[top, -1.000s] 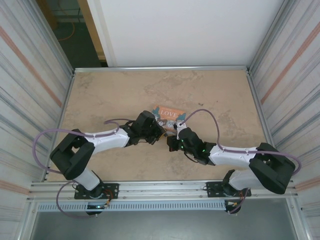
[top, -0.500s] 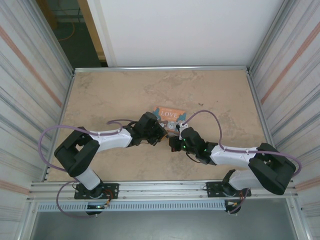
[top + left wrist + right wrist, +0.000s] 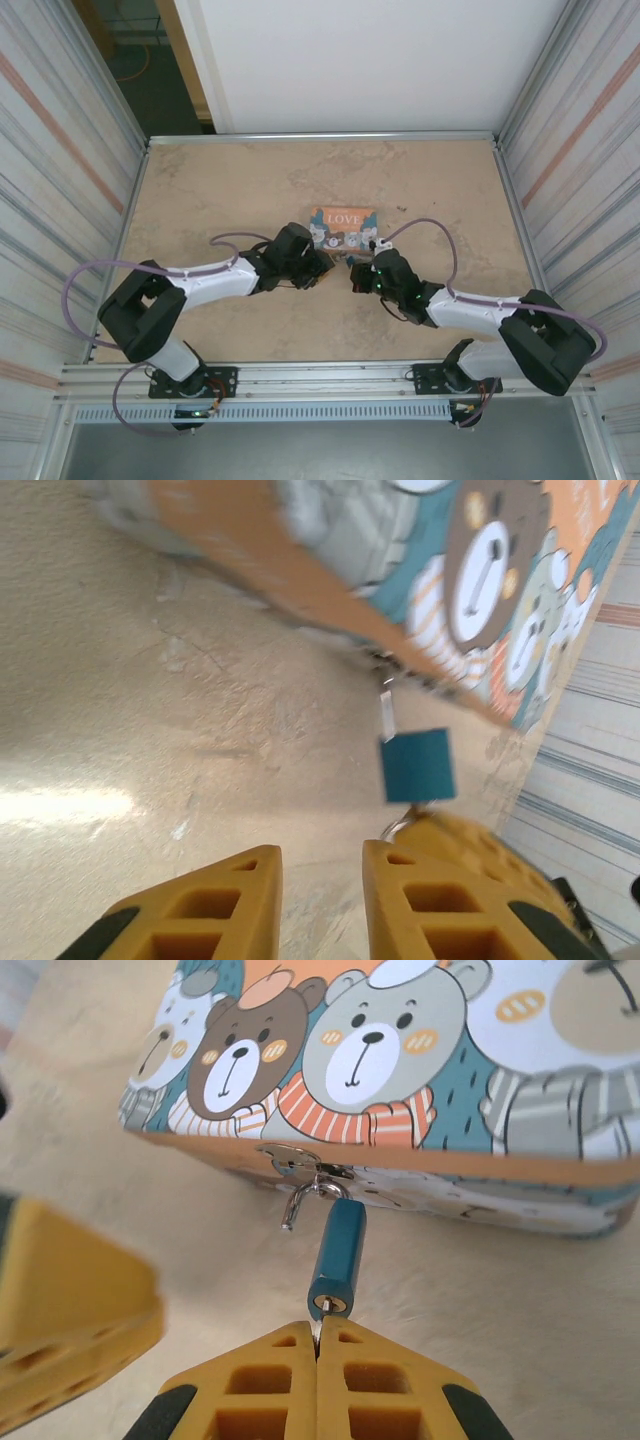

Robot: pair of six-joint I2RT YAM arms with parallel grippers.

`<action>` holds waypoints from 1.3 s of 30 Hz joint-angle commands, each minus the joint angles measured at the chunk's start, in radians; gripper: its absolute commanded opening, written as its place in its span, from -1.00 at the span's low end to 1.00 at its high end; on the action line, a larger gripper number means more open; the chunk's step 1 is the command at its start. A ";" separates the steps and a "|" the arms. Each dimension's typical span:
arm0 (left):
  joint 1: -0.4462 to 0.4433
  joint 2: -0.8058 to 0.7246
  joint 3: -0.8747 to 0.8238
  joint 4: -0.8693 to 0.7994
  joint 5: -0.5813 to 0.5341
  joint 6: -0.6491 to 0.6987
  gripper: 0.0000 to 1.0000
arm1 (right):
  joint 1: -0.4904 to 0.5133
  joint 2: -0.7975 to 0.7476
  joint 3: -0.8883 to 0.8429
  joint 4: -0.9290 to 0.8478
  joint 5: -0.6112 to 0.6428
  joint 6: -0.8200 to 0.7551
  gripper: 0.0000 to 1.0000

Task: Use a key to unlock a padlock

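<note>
The left arm (image 3: 205,281) and the right arm (image 3: 470,312) are built alike: smooth white tubular shells between bulky black joint housings, each with a thin purple cable (image 3: 68,298) looping from behind the wrist back to a black base plate (image 3: 195,381). Tiny green lights (image 3: 384,283) glow on the right wrist housing, just behind the tool. The fingers (image 3: 195,910) are yellow-orange moulded wedges with rectangular hollow cells.

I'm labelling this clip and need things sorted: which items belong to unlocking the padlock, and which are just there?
In the job:
- padlock, hanging from the box
- key, in its keyhole
- right gripper, shut on the key
- left gripper, open, near the padlock

Just there:
- box, which only carries the padlock
- table
</note>
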 commanded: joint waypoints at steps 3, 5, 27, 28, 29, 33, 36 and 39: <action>0.010 -0.071 -0.006 -0.084 -0.038 0.079 -0.40 | -0.035 -0.060 -0.037 -0.038 0.017 0.047 -1.00; 0.011 -0.097 -0.007 -0.101 -0.067 0.100 -0.39 | -0.051 -0.081 -0.049 -0.035 -0.002 0.062 -1.00; 0.001 -0.461 -0.027 -0.276 -0.471 0.358 -0.34 | -0.271 -0.006 -0.176 0.184 -0.376 0.333 -1.00; 0.000 -0.461 -0.026 -0.276 -0.472 0.359 -0.34 | -0.271 0.000 -0.177 0.189 -0.373 0.335 -1.00; 0.000 -0.461 -0.026 -0.277 -0.472 0.360 -0.34 | -0.270 0.008 -0.177 0.195 -0.370 0.340 -1.00; 0.001 -0.459 -0.024 -0.279 -0.474 0.361 -0.34 | -0.263 0.022 -0.175 0.179 -0.353 0.348 -1.00; 0.000 -0.460 -0.025 -0.284 -0.480 0.360 -0.34 | -0.260 0.020 -0.175 0.165 -0.348 0.346 -0.88; 0.000 -0.461 -0.021 -0.295 -0.490 0.360 -0.34 | -0.255 0.002 -0.175 0.145 -0.340 0.340 -0.68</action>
